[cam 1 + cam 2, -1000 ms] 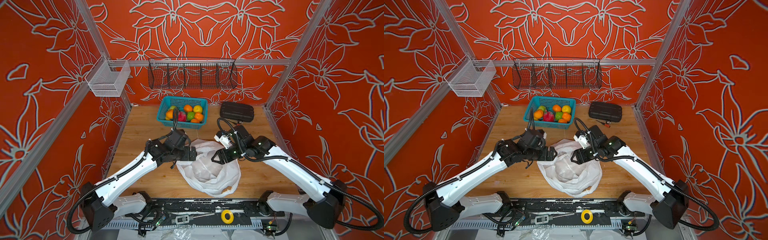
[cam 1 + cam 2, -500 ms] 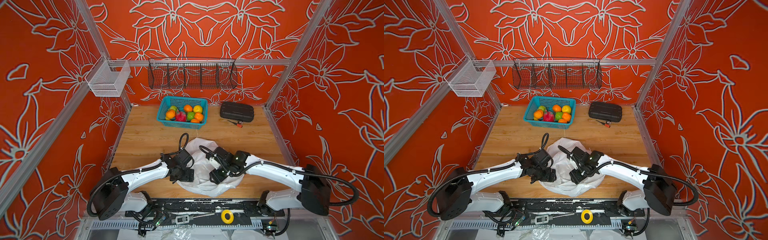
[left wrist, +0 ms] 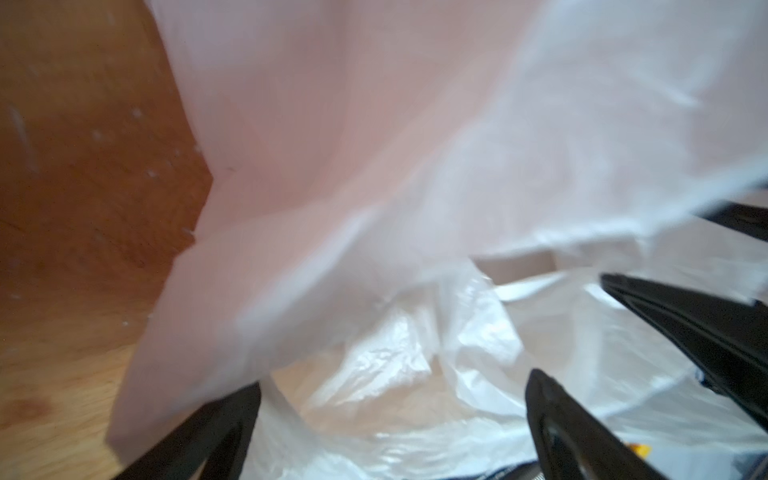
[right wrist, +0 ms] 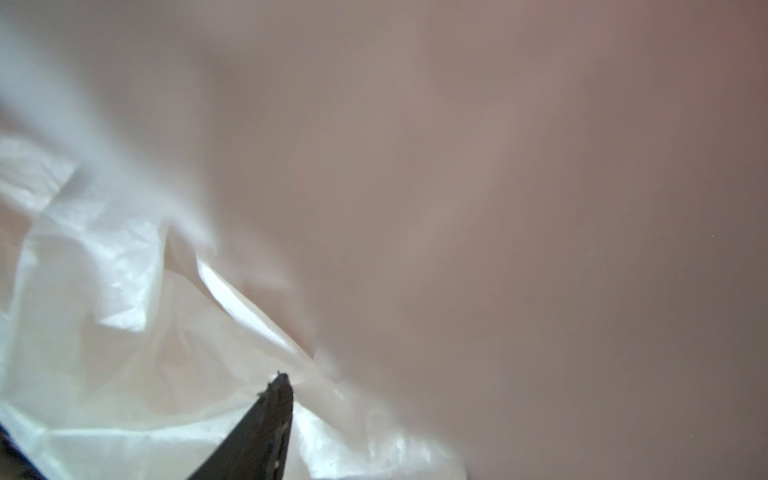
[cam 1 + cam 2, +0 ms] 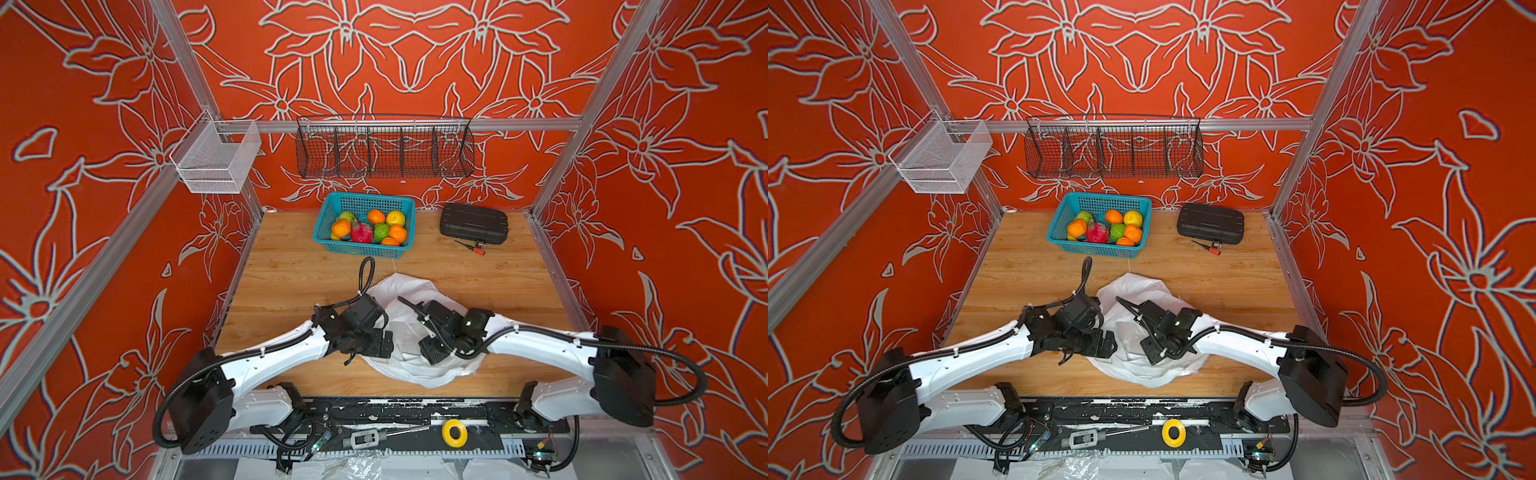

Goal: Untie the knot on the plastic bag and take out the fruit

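**Plastic bag (image 5: pixel 409 289) lies slack at the front, fruit in the basket behind**

The plastic bag sprawls crumpled on the wooden table (image 5: pixel 291 282), near its front edge, between the two arms. The fruit (image 5: pixel 381 231) sits piled in the teal basket (image 5: pixel 361 250) at the back, well apart from the bag. No knot can be made out and the bag looks flat, so the job seems close to done. Whether a last piece hides in the folds cannot be told.

Both grippers are low on the film. The left gripper (image 3: pixel 395 382) stands wide, with loose film between its fingers and nothing pinched. Of the right gripper (image 5: pixel 430 353) the wrist view shows only one finger (image 4: pixel 270 419), the rest veiled by plastic, so its state cannot be told.

To finish well, one gripper should pin a rim while the other lifts the mouth slowly, because thin film clings, drags and blinds the cameras. Check inside the bag before leaving it.
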Motion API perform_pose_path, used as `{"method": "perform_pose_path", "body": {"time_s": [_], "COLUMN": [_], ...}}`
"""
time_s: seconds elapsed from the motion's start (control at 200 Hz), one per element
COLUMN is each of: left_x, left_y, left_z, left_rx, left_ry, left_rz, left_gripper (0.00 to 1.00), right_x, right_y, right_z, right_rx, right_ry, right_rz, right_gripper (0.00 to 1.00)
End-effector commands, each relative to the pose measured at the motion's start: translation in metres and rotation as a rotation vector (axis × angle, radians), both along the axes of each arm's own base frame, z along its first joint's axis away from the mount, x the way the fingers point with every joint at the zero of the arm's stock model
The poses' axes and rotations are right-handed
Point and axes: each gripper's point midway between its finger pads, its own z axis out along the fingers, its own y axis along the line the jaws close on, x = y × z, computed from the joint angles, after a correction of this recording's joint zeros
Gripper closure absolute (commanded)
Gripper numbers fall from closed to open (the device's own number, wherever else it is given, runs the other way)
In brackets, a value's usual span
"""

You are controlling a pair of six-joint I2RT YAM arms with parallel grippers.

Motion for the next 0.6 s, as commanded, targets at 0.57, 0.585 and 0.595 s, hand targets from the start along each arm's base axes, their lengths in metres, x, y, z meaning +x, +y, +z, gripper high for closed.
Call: {"method": "perform_pose_path", "body": {"time_s": [0.57, 0.585, 0.595], "left_x": [0.131, 0.131, 0.131], "left_y": [0.006, 0.004, 0.004], "left_z": [0.049, 0.045, 0.042], "left_rx": [-0.169, -0.167, -0.167], "left_ry": [-0.038, -0.022, -0.011], "left_rz": [0.12, 0.119, 0.118], "left_gripper": [0.03, 0.03, 0.03], "right_x": [0.13, 0.133, 0.135], "right_y": [-0.01, -0.012, -0.012], "right_z": [0.111, 0.113, 0.115], "right_rx": [0.411, 0.424, 0.433], "right_ry": [-0.181, -0.184, -0.187], "right_rz": [-0.466, -0.478, -0.485], "right_gripper": [0.39, 0.39, 0.39]}}
